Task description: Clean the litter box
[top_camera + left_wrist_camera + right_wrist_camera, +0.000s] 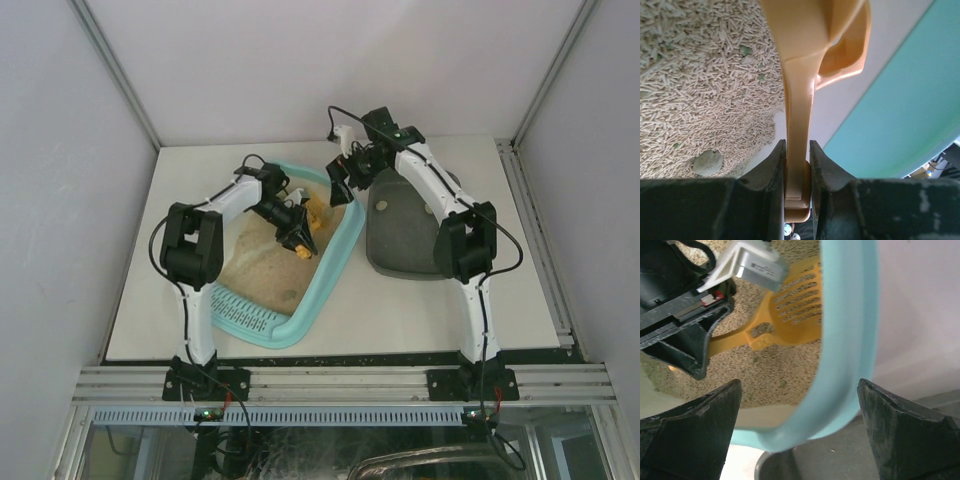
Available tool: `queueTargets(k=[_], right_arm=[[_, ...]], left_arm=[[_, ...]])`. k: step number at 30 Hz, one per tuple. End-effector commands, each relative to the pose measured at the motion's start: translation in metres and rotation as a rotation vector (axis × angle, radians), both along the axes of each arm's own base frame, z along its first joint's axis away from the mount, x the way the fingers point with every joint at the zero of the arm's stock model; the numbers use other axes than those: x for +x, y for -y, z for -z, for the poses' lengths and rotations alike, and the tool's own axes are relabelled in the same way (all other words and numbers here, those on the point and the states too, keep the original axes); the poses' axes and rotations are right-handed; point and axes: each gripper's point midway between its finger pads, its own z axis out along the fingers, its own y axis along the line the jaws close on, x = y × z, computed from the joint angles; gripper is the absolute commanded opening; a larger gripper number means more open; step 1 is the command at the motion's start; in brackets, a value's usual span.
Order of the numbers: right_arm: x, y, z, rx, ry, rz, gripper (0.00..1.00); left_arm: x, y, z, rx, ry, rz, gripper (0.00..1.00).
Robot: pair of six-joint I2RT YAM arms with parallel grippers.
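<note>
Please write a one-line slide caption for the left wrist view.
Left gripper shut on the scoop handle, above pellet litter and a clump in the litter box.

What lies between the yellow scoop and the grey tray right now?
The litter box's side wall: the top view shows it running between the scoop and the grey tray, and the right wrist view agrees.

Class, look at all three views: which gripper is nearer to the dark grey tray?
Right. The right gripper, open, hovers at the rim of the litter box next to the dark grey tray; the left gripper is farther, over the litter, shut on the yellow scoop.
</note>
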Motion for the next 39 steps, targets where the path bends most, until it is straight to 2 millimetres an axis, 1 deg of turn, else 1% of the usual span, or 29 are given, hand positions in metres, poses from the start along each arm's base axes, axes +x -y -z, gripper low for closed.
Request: queueTargets(k=[1,4,7,10,14,18,20,23,27,29,32,34,36,39], right_arm=[[-0.006,-0.01,-0.006,0.017,-0.011,0.015,0.98],[-0.01,-0.011,-0.004,0.021,-0.032,0.007,0.98],[-0.016,-0.014,-0.004,0.04,-0.056,-0.011,0.97],[-0.024,-0.018,-0.007,0.064,-0.076,-0.039,0.97],[-0.033,-0.023,-0.008,0.081,-0.099,-0.067,0.97],[-0.035,-0.026,-0.006,0.086,-0.11,-0.074,0.97],[-0.036,-0.025,-0.004,0.081,-0.115,-0.073,0.97],[-0.036,-0.023,-0.003,0.072,-0.111,-0.073,0.97],[-0.039,-0.02,0.0,0.06,-0.116,-0.073,0.97],[-0.04,-0.019,0.001,0.055,-0.117,-0.073,0.97],[-0.042,-0.019,0.003,0.042,-0.117,-0.074,0.98],[-0.044,-0.019,0.004,0.034,-0.117,-0.075,0.98],[-0.048,-0.02,0.006,0.023,-0.12,-0.082,0.98],[-0.054,-0.021,0.007,0.005,-0.117,-0.096,0.98]], left_arm=[[0.015,0.031,0.007,-0.098,0.027,0.021,0.0],[0.027,0.046,-0.008,-0.185,0.079,0.022,0.0],[0.031,0.055,-0.022,-0.259,0.119,0.03,0.0],[0.031,0.059,-0.036,-0.321,0.152,0.033,0.0],[0.029,0.065,-0.063,-0.426,0.211,0.055,0.0],[0.029,0.067,-0.08,-0.494,0.266,0.061,0.0],[0.024,0.066,-0.088,-0.523,0.282,0.067,0.0],[0.011,0.058,-0.086,-0.529,0.276,0.071,0.0],[-0.007,0.046,-0.076,-0.502,0.266,0.061,0.0],[-0.013,0.041,-0.072,-0.493,0.257,0.055,0.0],[-0.016,0.034,-0.065,-0.462,0.263,0.049,0.0],[-0.018,0.031,-0.056,-0.441,0.257,0.051,0.0],[-0.02,0.03,-0.047,-0.437,0.236,0.056,0.0],[-0.023,0.028,-0.041,-0.432,0.239,0.064,0.0]])
